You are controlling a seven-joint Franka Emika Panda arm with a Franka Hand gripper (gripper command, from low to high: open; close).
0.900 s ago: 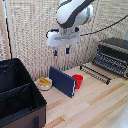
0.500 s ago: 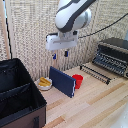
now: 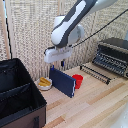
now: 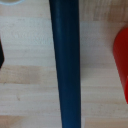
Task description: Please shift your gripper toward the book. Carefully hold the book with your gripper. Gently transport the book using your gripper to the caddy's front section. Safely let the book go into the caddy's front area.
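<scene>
Navy book [image 3: 63, 82] upright directly below hand [image 3: 61, 64]; hand open

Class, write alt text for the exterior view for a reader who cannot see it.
A white robot arm holds its gripper just above an upright navy book on a wooden table. A red cup stands beside the book, a black caddy sits at the exterior view's left, and a toaster oven at its right.

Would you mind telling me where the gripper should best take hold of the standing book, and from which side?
Grip the book by its top edge, coming straight down from above. It stands upright on the table, so its thin edge faces up, as the wrist view shows. The gripper hangs just above it; the red cup stands close beside.
</scene>
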